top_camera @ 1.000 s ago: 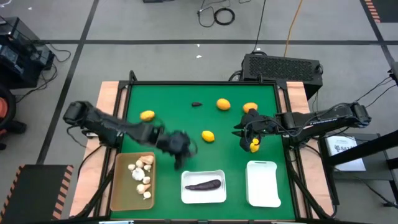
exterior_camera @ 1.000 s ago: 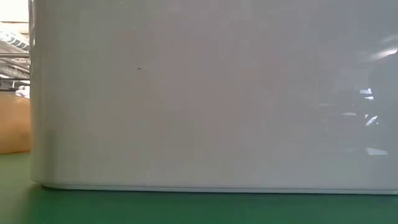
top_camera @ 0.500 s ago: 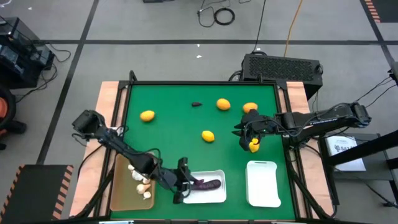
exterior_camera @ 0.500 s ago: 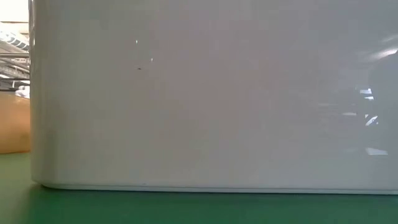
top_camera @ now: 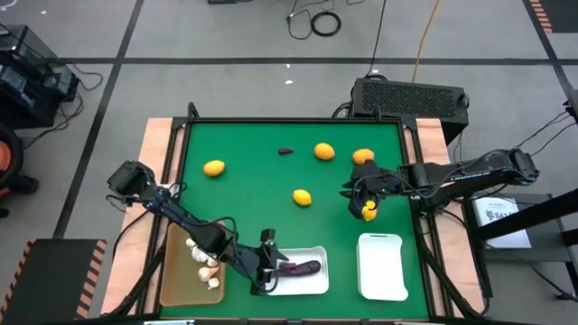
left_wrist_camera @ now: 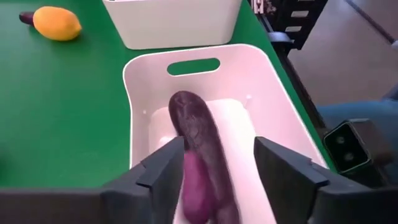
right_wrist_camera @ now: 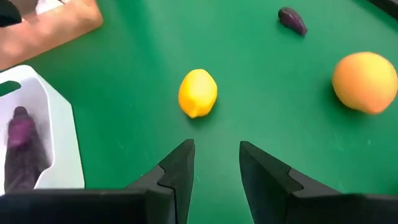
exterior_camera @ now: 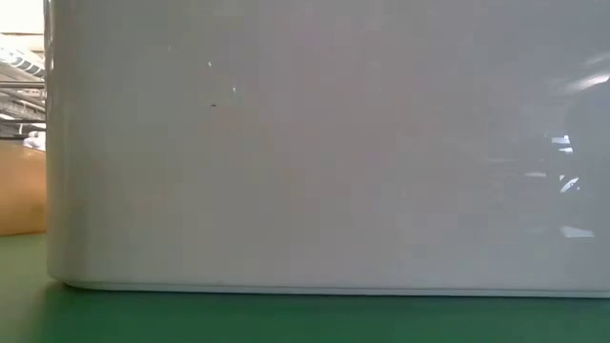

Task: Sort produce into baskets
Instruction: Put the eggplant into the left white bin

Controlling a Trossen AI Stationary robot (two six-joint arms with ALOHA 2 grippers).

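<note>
My left gripper (top_camera: pixel 273 264) (left_wrist_camera: pixel 217 155) is open low over the middle white basket (top_camera: pixel 316 284), its fingers on either side of a dark purple elongated piece (left_wrist_camera: pixel 198 134). A lighter purple piece (left_wrist_camera: pixel 193 182) shows beside it. The tan basket (top_camera: pixel 181 271) holds several whitish bulbs (top_camera: pixel 203 253). The right white basket (top_camera: pixel 381 266) holds nothing. My right gripper (top_camera: pixel 349 191) (right_wrist_camera: pixel 216 152) is open and empty over the green mat, pointing at a yellow fruit (right_wrist_camera: pixel 198 93). Other fruits (top_camera: pixel 324 152) (top_camera: pixel 214 167) lie on the mat. My left gripper's fingers slant down from the table's left and hang over the purple piece (left_wrist_camera: pixel 202 162), which lies on the basket's floor. Whether a finger (left_wrist_camera: pixel 168 165) touches it, I cannot tell.
A small dark purple piece (top_camera: pixel 285 151) lies far on the mat. An orange fruit (top_camera: pixel 363 157) and a yellow one (top_camera: pixel 368 212) show beside my right arm. The low view is filled by a white basket's wall (exterior_camera: pixel 324 152), with the tan basket (exterior_camera: pixel 19 191) at its edge.
My left gripper has gone from the middle of the mat toward the table's near edge and over the middle white basket, then kept nearly still there. My right arm has kept still.
</note>
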